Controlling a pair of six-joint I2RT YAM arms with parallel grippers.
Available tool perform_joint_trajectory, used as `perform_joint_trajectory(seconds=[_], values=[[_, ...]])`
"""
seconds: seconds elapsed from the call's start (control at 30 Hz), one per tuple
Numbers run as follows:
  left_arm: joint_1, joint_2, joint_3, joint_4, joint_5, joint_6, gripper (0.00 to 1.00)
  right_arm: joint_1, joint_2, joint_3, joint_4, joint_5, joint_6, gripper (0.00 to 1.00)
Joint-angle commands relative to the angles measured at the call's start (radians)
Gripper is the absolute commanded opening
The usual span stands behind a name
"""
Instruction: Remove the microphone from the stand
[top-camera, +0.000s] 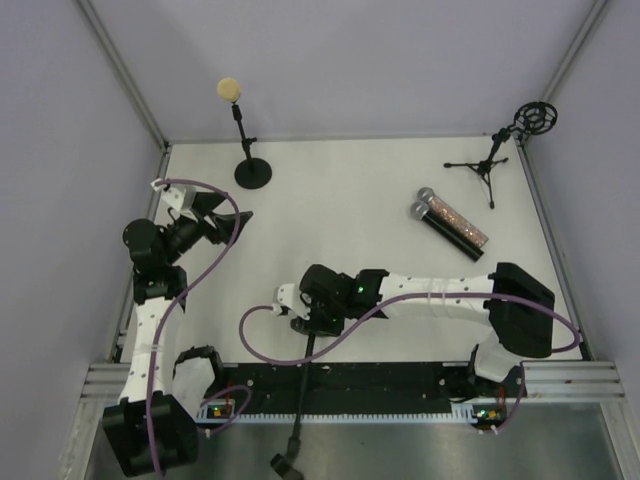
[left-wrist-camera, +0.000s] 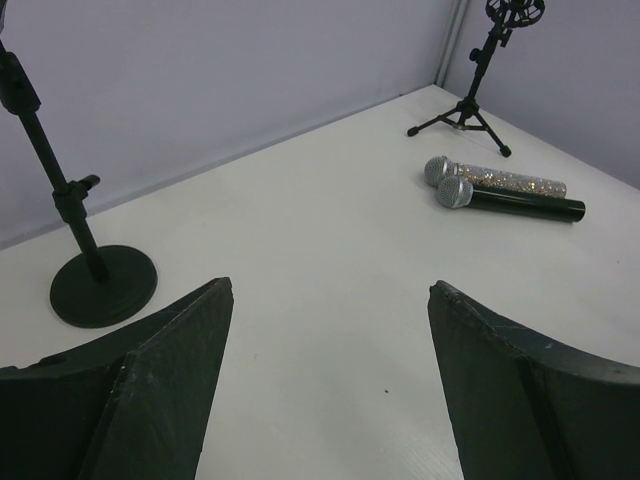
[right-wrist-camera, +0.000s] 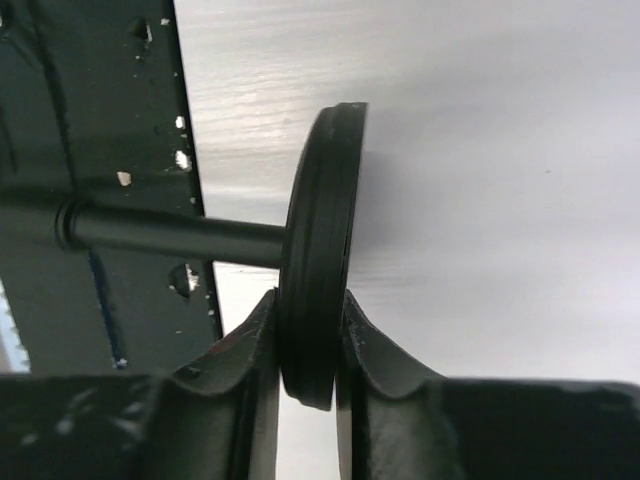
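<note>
The microphone (top-camera: 230, 90) with a foam head sits on the upright stand (top-camera: 246, 140) at the back left. It is probably light, so grasp the stiff body below the soft foam. The left gripper (left-wrist-camera: 330, 290) is spread and empty; the right gripper (right-wrist-camera: 308, 310) pinches a fallen stand's round base (right-wrist-camera: 320, 200).

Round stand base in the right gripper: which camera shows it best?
Right wrist. The round base stands on edge mid-frame, pinched by the right gripper, its pole running left. Top external shows only that pole, with the base mostly lost under the gripper. Left wrist does not show it.
</note>
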Motion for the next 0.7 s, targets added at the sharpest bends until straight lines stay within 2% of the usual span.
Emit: perform_joint_trajectory(seconds=[0.0, 0.13, 0.33, 0.57, 0.67], values=[[0.005, -0.003, -0.013, 0.051, 0.003, -0.009, 0.84, 0.009, -0.010, 0.052, 0.031, 0.049, -0.028, 0.13], [0.005, -0.003, -0.015, 0.062, 0.011, -0.018, 0.84, -0.022, -0.044, 0.049, 0.031, 0.025, -0.030, 0.00], [0.007, -0.003, -0.010, 0.083, 0.037, -0.037, 0.84, -0.209, -0.062, 0.052, 0.001, -0.186, 0.005, 0.00], [0.007, 0.007, 0.000, 0.137, 0.106, -0.069, 0.84, -0.413, -0.090, 0.016, -0.019, -0.512, -0.007, 0.00], [0.005, 0.020, 0.022, 0.155, 0.162, -0.078, 0.85, -0.459, -0.095, 0.010, -0.022, -0.611, -0.018, 0.00]])
